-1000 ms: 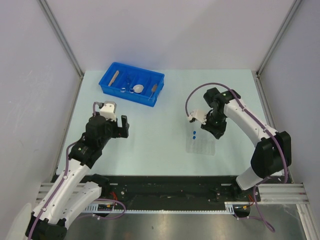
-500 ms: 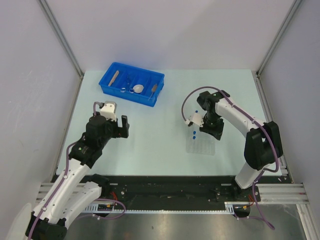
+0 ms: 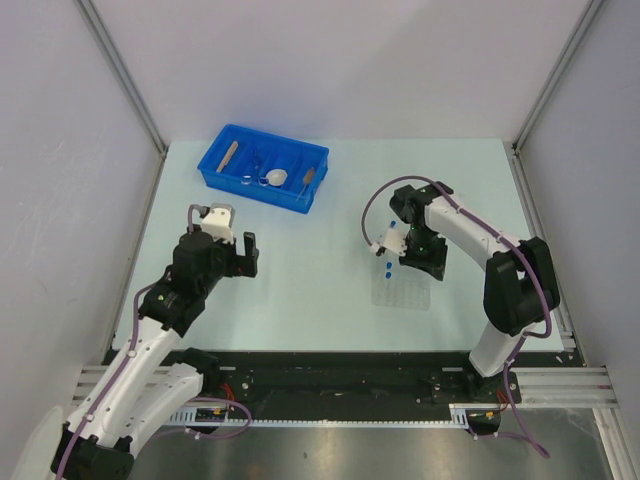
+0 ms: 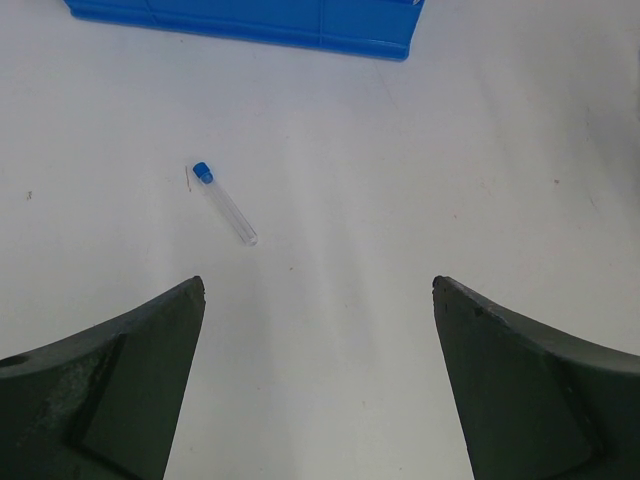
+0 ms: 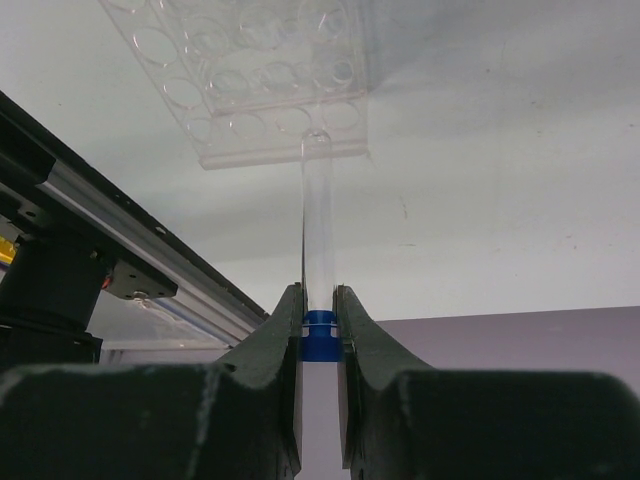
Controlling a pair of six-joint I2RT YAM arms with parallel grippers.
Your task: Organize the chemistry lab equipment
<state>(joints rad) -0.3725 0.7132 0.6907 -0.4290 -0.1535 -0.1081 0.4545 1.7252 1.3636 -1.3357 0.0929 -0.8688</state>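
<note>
**Item 1. Left gripper** (image 4: 318, 283): lower left of the top view. The claw is spread wide and empty, hanging over the table (image 3: 300, 250).

**Item 2. Loose tube** (image 4: 225, 203): left of centre in the left wrist view. It lies flat on the table with its blue cap toward the bin, apart from everything else.

**Item 3. Blue bin** (image 3: 222, 167): upper left of the top view. Contents, left to right:
- wooden stick (image 3: 230, 154)
- metal tongs (image 3: 248, 180), hard to make out
- white dish (image 3: 277, 177)
- brown-handled tool (image 3: 309, 178)

**Item 4. Tube rack** (image 3: 404, 293): right of centre in the top view, flat on the table. Two blue caps (image 3: 388, 268) show at its upper-left corner. These are probably tubes already standing in it.

**Item 5. Right gripper** (image 5: 320, 300): just above the rack in the top view. The claw is narrow and pinched on the blue cap of the held tube (image 5: 319, 215). In the right wrist view, the tube's rounded clear end points at the near edge of the rack. I cannot tell whether it touches.

**Step in hand:** racking a tube. The bin items look sorted; one tube remains on the table.

**Next move calls for:**
- centring the tube's tip over an empty well, not on the rack's rim
- keeping the tube upright during a straight descent
- releasing only once it is seated

A skewed entry could nudge the light rack.
</note>
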